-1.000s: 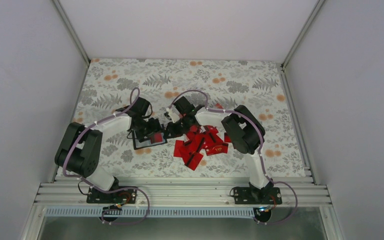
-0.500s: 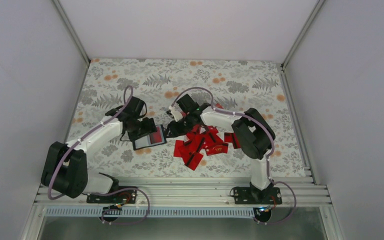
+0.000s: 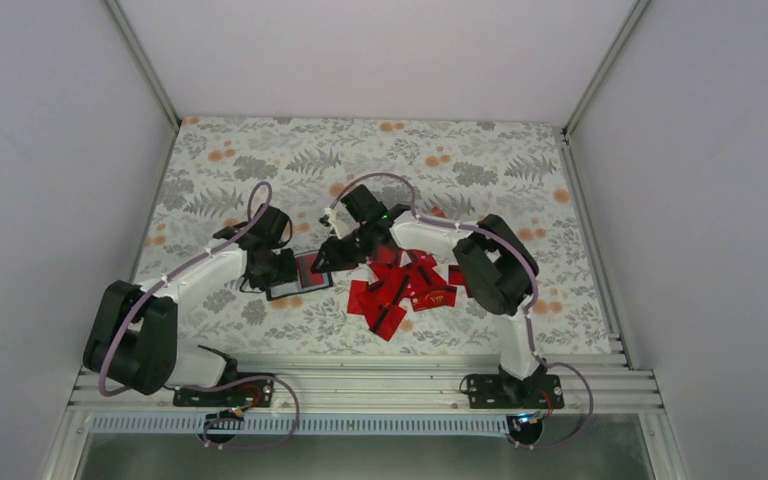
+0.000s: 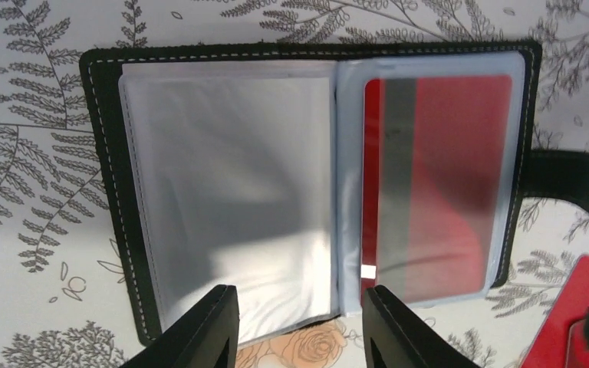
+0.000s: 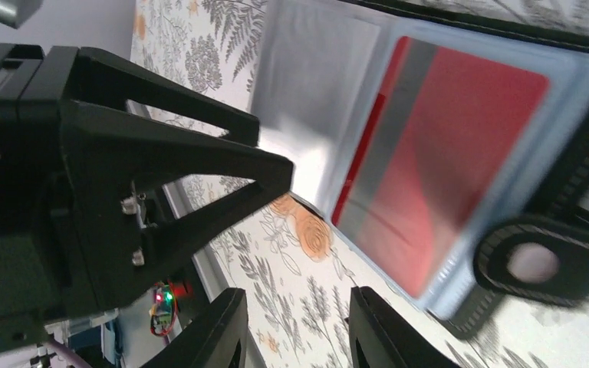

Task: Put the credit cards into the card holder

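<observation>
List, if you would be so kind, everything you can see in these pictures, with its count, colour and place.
card holder: one, black with clear grey-blue pockets, lying open on the table, left of the card pile.
card in the holder: one, red with a black stripe, in the pocket nearer the pile; the other pocket looks empty.
loose cards: one pile, red, overlapping too much to count, right of the holder.
table cover: one, white with grey ferns and orange flowers.
left gripper: one, black, open, over the holder's near edge.
right gripper: one, black, open, beside the holder's tab side.
</observation>
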Controlling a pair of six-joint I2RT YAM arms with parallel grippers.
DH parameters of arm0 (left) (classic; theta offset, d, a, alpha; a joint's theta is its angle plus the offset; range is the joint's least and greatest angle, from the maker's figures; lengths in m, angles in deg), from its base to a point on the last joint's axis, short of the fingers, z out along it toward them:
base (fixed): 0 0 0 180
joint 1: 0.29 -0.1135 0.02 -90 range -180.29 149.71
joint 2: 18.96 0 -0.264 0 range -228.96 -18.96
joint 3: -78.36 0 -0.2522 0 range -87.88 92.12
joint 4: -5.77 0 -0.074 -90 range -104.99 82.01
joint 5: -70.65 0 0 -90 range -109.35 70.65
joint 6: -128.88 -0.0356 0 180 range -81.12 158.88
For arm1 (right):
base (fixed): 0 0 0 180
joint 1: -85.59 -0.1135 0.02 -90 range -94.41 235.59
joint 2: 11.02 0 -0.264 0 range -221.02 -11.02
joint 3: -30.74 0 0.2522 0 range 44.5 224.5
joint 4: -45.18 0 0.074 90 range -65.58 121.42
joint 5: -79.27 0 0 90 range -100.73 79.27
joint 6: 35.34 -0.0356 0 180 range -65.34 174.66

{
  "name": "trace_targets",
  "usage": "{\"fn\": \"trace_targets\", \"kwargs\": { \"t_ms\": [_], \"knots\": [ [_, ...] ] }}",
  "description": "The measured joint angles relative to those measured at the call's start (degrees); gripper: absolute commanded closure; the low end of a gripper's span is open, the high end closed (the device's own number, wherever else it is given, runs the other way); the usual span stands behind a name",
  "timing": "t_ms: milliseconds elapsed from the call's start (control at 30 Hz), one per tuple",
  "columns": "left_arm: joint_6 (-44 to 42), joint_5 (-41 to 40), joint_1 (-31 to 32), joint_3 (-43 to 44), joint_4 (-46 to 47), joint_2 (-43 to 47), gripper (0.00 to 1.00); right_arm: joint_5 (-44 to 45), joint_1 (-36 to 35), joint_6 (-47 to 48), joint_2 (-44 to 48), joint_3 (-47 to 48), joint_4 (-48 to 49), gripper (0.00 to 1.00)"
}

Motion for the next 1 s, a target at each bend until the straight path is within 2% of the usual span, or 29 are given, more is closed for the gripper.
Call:
{"fn": "trace_targets", "kwargs": {
  "t_ms": [133, 467, 667, 1000],
  "knots": [
    [-1.0, -0.1, 0.0, -0.3, 1.6, -0.5, 0.70, 0.0, -1.9, -1.4, -3.0, 3.3, 0.1, 0.66],
    [-3.5, 0.2, -0.4, -1.0, 4.7, -3.9, 0.77, 5.8, -2.9, -4.2, -5.6, 5.6, -2.3, 0.67],
    [-4.9, 1.8, -0.7, -1.8, 7.1, -6.0, 0.80, 9.6, -2.7, -4.8, -5.7, 5.6, -3.8, 0.67],
    [-6.4, 4.5, -0.8, -1.7, 9.6, -7.5, 0.81, 10.8, -2.6, -5.0, -6.2, 5.6, -4.6, 0.67]
  ]
}}
